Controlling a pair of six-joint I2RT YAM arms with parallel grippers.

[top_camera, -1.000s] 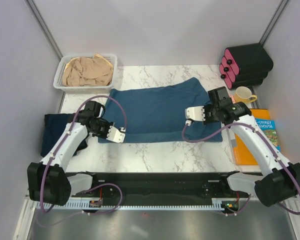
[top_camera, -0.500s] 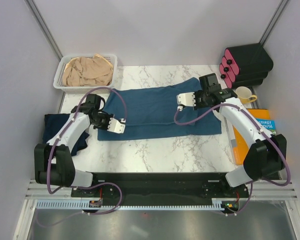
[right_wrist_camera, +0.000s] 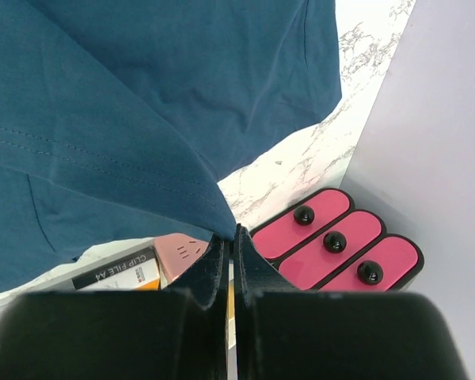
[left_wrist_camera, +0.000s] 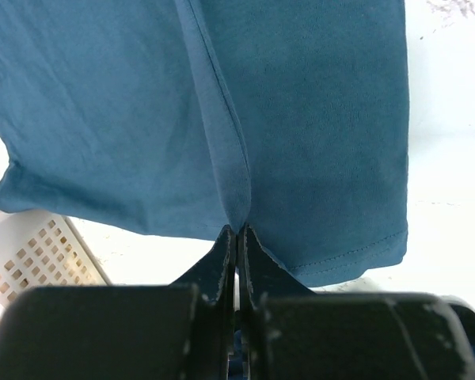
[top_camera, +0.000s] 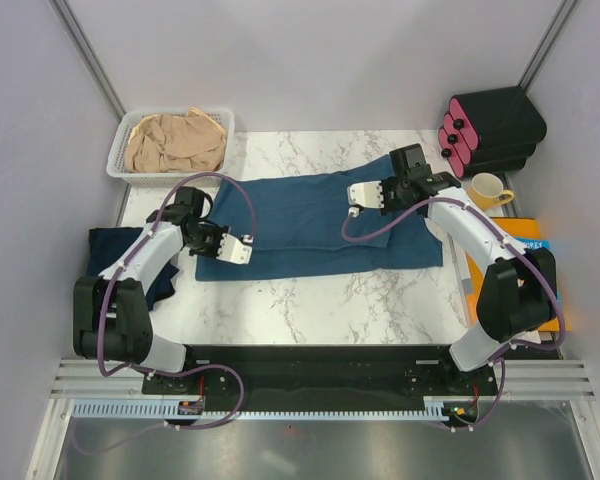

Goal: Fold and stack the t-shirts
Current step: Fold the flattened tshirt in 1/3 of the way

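Top external view, working out from the near edge: what has moved in the last second?

Both arms have pushed away from the near edge of the counter point(top_camera: 310, 310). The left pincer point(left_wrist_camera: 237, 229) is clamped together on a raised ridge of the teal-blue t-shirt point(top_camera: 300, 215), near the shirt's left end. The right pincer point(right_wrist_camera: 229, 233) is squeezed together on a corner of the same shirt, and it has travelled further toward the far edge.

So the near hem is going over?

That's my reading. The near part is being carried across the shirt, which lies spread over the middle of the counter. The fold looks under way but not laid down, and the right side leads the left.

And the others?

The dark navy t-shirt point(top_camera: 105, 255) lies at the left edge, partly under the left arm; I can't tell whether it is folded. The beige t-shirt point(top_camera: 175, 143) sits bunched in the white basket point(top_camera: 113, 162) at the far-left corner, so it still needs folding.
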